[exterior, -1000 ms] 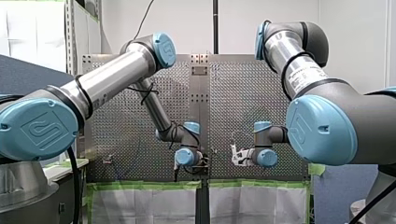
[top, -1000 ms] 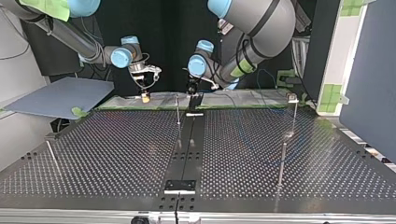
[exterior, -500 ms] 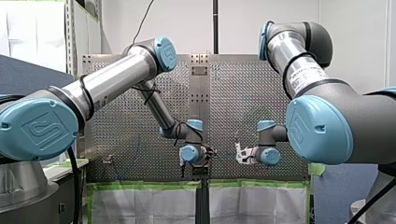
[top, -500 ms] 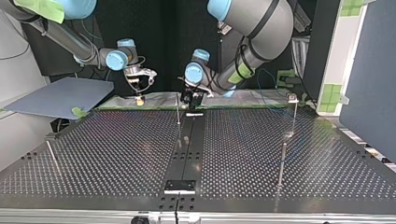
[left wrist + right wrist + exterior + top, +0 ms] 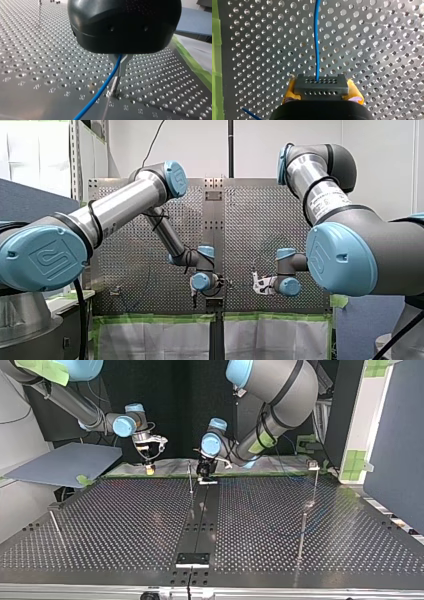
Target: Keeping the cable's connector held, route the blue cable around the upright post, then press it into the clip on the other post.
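In the right wrist view my right gripper is shut on a dark grey connector, with yellow pads on both sides of it. The blue cable leaves the connector and runs straight ahead over the perforated plate. In the left wrist view my left gripper, black with metal fingers, is shut on the blue cable. A thin upright post stands just beyond its fingertips. In the top view my left gripper sits beside that post, and my right gripper hangs further left. A post with a clip stands at the right.
Two more thin posts rise from the perforated table: one at the near right and one at the near left. A dark rail runs down the middle. Green tape edges the table. A grey board lies at the top view's left.
My right gripper has shifted a little toward the top view's left with the connector in it. My left gripper has turned and shifted slightly beside the thin post, still shut on the cable.
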Robot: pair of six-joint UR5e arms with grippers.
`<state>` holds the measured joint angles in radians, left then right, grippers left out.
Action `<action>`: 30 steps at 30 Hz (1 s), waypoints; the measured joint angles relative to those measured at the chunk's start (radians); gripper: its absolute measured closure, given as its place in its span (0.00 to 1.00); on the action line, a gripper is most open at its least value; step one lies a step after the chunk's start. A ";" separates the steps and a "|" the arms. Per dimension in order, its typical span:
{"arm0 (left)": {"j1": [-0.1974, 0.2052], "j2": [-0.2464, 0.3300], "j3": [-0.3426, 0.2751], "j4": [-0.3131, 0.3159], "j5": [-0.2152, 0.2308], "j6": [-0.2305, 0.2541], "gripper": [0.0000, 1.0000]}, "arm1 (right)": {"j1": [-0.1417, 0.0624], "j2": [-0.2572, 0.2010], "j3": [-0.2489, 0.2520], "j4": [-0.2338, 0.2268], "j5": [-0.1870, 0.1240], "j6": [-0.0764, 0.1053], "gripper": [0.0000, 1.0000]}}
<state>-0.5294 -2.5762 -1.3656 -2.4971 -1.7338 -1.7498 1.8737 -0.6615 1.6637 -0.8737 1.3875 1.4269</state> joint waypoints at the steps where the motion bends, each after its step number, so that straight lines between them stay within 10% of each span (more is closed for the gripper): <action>1: 0.003 -0.001 0.000 0.001 0.002 -0.004 1.00 | 0.000 0.002 -0.002 0.000 -0.003 -0.001 1.00; 30: 0.035 -0.052 0.068 -0.068 0.052 -0.040 1.00 | -0.017 0.066 -0.131 0.124 -0.003 -0.024 1.00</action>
<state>-0.4944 -2.6282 -1.2972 -2.5653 -1.6819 -1.7896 1.8568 -0.5953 1.5324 -0.7502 1.3847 1.4029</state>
